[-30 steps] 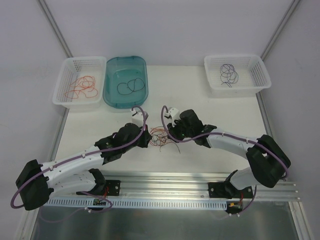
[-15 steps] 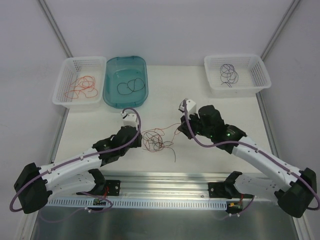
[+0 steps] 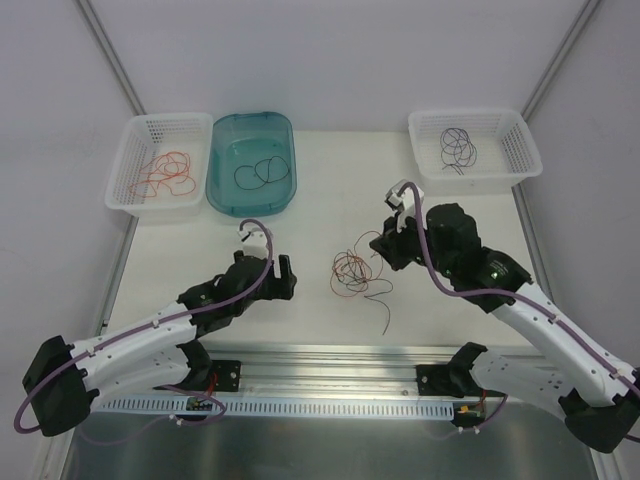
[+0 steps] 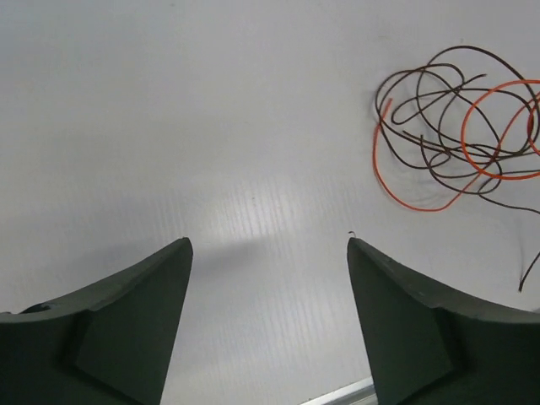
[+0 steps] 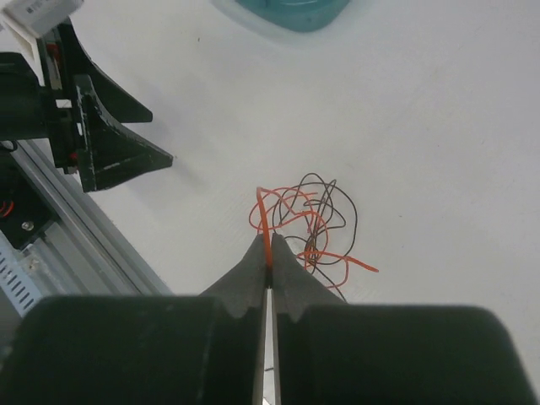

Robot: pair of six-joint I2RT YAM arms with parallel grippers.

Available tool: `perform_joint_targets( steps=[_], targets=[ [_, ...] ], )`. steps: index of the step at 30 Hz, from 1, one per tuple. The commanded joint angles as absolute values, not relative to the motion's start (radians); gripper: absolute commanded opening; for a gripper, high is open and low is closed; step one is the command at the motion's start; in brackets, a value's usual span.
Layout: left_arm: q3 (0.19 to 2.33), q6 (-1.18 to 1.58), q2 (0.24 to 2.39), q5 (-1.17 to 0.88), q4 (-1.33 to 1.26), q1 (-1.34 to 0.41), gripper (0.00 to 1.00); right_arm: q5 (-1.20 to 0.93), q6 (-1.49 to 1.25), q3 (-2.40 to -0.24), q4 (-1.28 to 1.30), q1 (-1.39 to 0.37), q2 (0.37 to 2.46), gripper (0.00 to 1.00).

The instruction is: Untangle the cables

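Note:
A small tangle of cables (image 3: 352, 272), orange-red and dark strands looped together, lies on the white table between the arms. One dark strand (image 3: 384, 315) trails toward the near edge. My right gripper (image 3: 383, 246) is just right of the tangle, and in its wrist view the right gripper (image 5: 270, 243) is shut on an orange-red strand (image 5: 263, 221) that rises from the tangle (image 5: 316, 219). My left gripper (image 3: 285, 276) stands left of the tangle, apart from it. In the left wrist view the left gripper (image 4: 268, 245) is open and holds nothing, with the tangle (image 4: 447, 126) at the upper right.
At the back left, a white basket (image 3: 122, 170) holds orange-red cable beside a teal tray (image 3: 214, 172) with a black cable. A white basket (image 3: 522, 148) at the back right holds dark purple cable. An aluminium rail (image 3: 330, 360) runs along the near edge.
My right gripper has shut on the orange-red strand and moved right, dragging the tangle with it. My left gripper has let go, opened and drawn back to the left.

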State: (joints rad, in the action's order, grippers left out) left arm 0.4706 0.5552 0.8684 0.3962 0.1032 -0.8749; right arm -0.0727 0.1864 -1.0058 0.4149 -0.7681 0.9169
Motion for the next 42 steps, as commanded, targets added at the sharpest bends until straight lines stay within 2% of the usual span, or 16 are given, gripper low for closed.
perform_joint_targets(
  steps=[1,3,6,15,20,27,33,36,37,39,40,42],
  targets=[
    [0.495,0.502,0.879,0.263,0.011,-0.865,0.79,-0.084,0.143,-1.126,0.437,-0.765,0.933,0.01],
    [0.508,0.482,0.906,0.171,-0.039,-0.867,0.86,-0.09,0.143,-1.222,0.468,-0.765,0.957,0.01],
    [0.506,0.456,0.946,0.055,-0.168,-0.868,0.89,-0.097,0.137,-1.319,0.499,-0.767,0.972,0.01],
    [0.437,0.462,1.147,0.002,-0.662,-0.873,0.89,-0.184,0.071,-1.408,0.491,-0.765,1.003,0.01],
    [0.517,0.448,1.351,-0.057,-0.772,-0.874,0.89,-0.215,0.045,-1.41,0.471,-0.765,1.005,0.01],
    [0.591,0.569,1.587,-0.196,-0.897,-0.882,0.76,-0.229,0.034,-1.42,0.466,-0.765,0.996,0.01],
    [0.591,0.754,1.761,-0.325,-1.195,-0.888,0.7,-0.224,0.018,-1.384,0.44,-0.767,0.989,0.01],
    [0.592,0.785,1.801,-0.324,-1.233,-0.893,0.59,-0.213,0.014,-1.361,0.436,-0.769,0.985,0.01],
    [0.589,0.782,1.802,-0.316,-1.232,-0.896,0.48,-0.212,0.012,-1.356,0.436,-0.769,0.982,0.01],
    [0.58,0.779,1.798,-0.293,-1.226,-0.896,0.36,-0.21,0.009,-1.347,0.434,-0.767,0.977,0.01],
    [0.569,0.778,1.792,-0.284,-1.226,-0.897,0.16,-0.21,0.008,-1.339,0.431,-0.769,0.974,0.01],
    [0.558,0.769,1.769,-0.252,-1.203,-0.896,0.0,-0.203,0.011,-1.335,0.431,-0.765,0.968,0.01]
  ],
)
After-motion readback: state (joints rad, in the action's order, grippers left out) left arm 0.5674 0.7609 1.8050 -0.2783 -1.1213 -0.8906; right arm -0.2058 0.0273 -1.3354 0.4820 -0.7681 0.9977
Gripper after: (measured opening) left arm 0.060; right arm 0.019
